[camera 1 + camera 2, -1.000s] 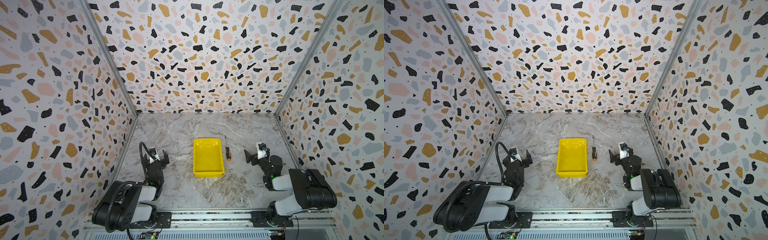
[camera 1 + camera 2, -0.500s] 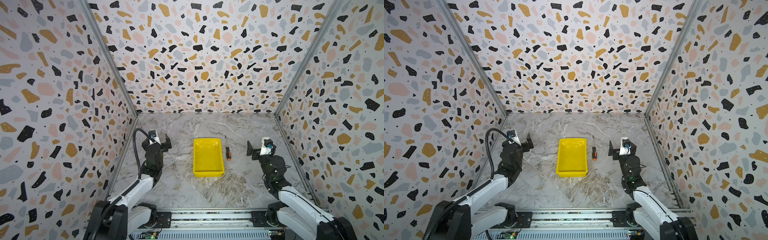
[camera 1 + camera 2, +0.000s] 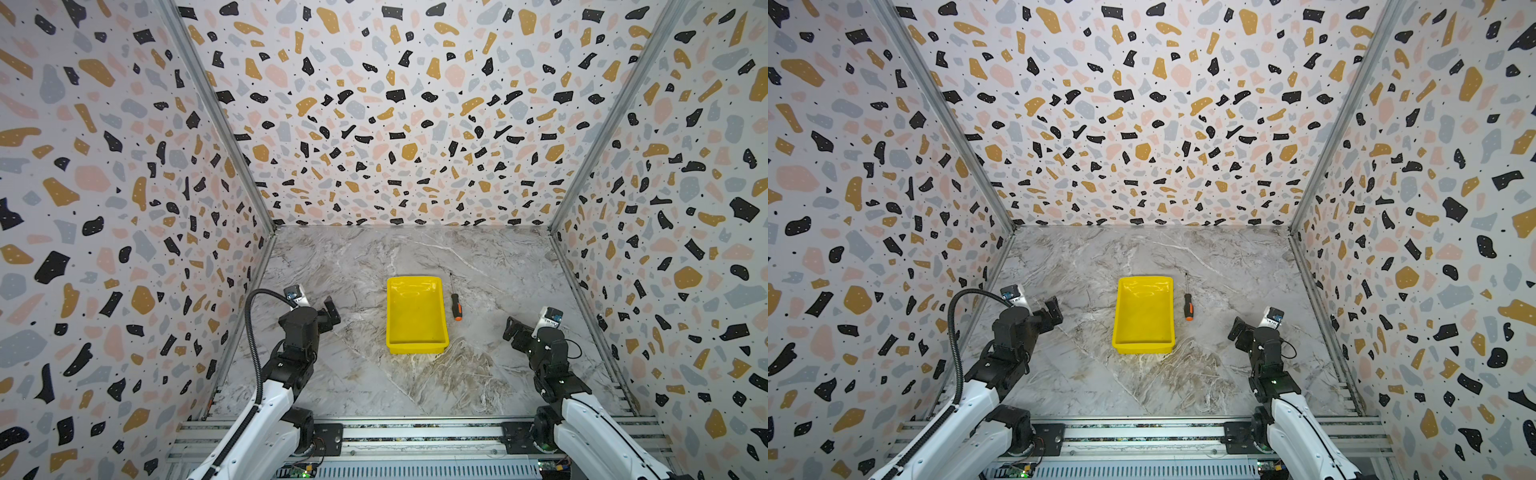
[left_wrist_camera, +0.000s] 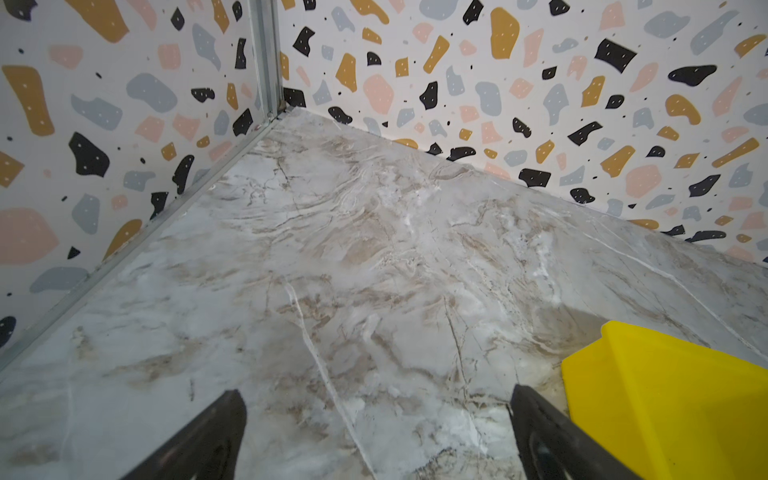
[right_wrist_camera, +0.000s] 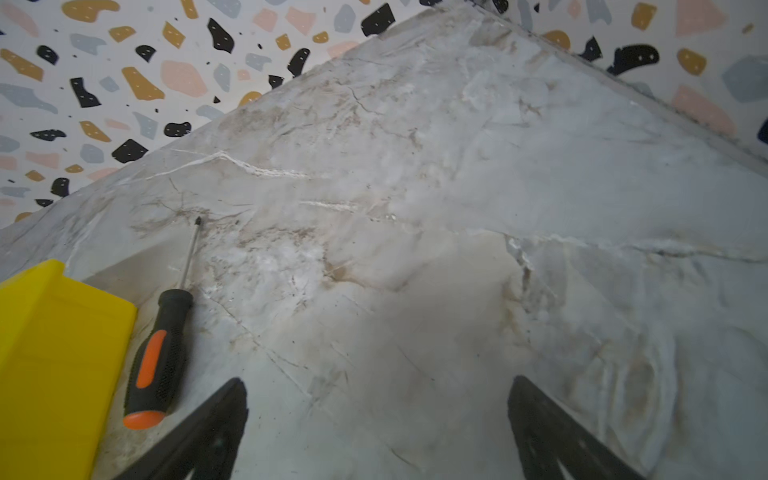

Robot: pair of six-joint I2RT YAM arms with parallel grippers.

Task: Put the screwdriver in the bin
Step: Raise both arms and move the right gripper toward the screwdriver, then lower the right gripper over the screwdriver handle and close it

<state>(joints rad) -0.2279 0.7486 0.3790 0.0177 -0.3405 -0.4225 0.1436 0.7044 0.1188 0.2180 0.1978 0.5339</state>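
We are holding right tool spread wide, empty, ready for small black-orange-handled screwdriver lying just beside shallow yellow plastic bin: short transfer; left tool hanging open, empty.

Grey marble-patterned tabletop fills the lower centre, enclosed on three sides by speckled terrazzo-print walls; a metal rail spans the bottom edge, with what may be a small circuit board beneath it.
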